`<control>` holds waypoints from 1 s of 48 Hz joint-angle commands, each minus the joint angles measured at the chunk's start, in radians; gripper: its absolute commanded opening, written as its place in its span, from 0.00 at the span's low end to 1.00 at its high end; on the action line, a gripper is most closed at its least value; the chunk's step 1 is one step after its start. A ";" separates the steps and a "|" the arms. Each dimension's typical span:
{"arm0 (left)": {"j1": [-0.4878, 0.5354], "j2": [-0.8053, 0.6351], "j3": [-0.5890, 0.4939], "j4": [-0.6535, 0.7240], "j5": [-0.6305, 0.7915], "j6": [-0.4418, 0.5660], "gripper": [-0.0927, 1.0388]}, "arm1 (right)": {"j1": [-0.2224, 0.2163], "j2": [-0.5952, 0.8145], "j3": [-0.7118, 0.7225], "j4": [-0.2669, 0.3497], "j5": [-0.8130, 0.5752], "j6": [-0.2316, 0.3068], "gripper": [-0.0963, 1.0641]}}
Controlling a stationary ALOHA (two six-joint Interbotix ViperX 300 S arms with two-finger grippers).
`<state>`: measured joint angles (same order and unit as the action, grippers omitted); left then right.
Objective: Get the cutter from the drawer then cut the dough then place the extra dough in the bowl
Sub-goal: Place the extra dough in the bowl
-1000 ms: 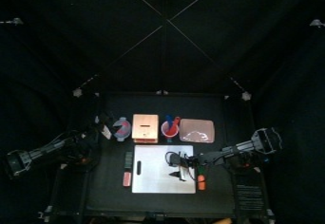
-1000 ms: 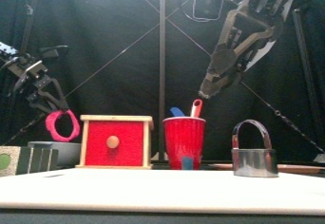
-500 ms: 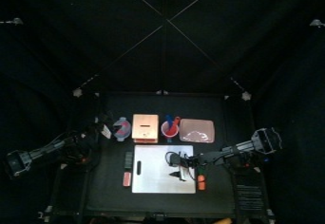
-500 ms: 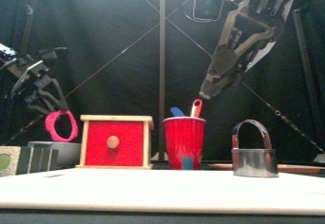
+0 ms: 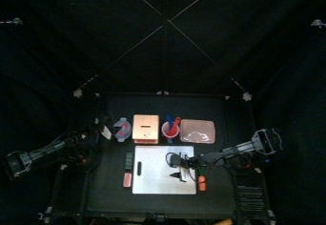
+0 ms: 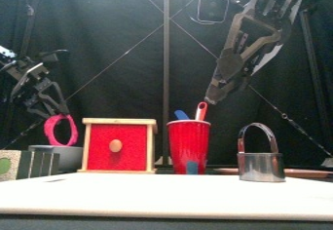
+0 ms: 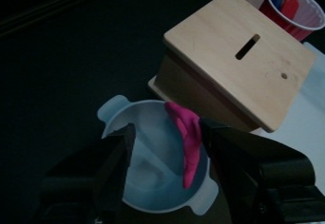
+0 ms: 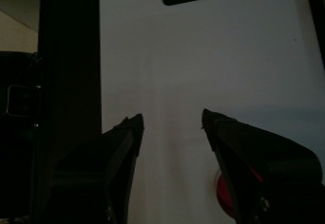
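**Dough strip stuck to one open jaw over the bowl, left of the box**

The left claw (image 7: 176, 154) is open, and stuck to its right jaw is a loop of pink dough (image 6: 58, 129), which hangs over the blue-grey bowl (image 7: 137, 138). The bowl sits just left of the wooden box (image 6: 119, 146). Whether the dough's lower end touches the bowl cannot be told, and the bowl's near rim is hidden behind the jaws.

The box's red drawer front is closed. A red cup (image 6: 190, 144) stands just right of the box, and only the tops of its toy knives show. The cutter (image 6: 262, 156) stands upright on the white board past the cup, well right of the box, with its wire handle up.

The right claw (image 8: 172, 123) hangs spread above the white board (image 8: 191, 57), in front of the box. A red patch (image 8: 226, 195) on the board is mostly hidden behind one jaw and cannot be identified.
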<state>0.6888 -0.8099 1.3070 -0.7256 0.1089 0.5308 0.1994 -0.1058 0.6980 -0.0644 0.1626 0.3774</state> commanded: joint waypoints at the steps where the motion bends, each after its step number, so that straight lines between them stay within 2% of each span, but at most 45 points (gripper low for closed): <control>1: -0.002 0.002 -0.015 -0.003 -0.006 0.002 0.88 | -0.002 -0.012 -0.009 0.002 -0.006 0.002 0.83; 8: -0.002 0.002 -0.025 -0.020 -0.006 -0.002 0.88 | 0.000 -0.012 -0.009 0.002 -0.008 0.002 0.83; 18: 0.002 0.005 0.003 -0.117 -0.061 -0.012 0.88 | -0.003 -0.009 -0.011 0.000 -0.006 0.002 0.83; 30: -0.003 0.005 0.005 -0.236 -0.055 -0.026 0.88 | -0.003 -0.009 -0.012 0.002 -0.008 0.002 0.83; 43: -0.008 0.005 0.000 -0.190 -0.055 -0.025 0.87 | -0.005 -0.009 -0.014 -0.006 -0.008 0.000 0.83; 48: -0.049 0.005 -0.026 -0.147 -0.057 -0.020 0.86 | -0.006 -0.015 -0.011 -0.018 -0.021 0.000 0.83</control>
<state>0.6719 -0.8084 1.3238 -0.9020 0.0583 0.5077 0.1948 -0.1012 0.6964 -0.0752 0.1595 0.3774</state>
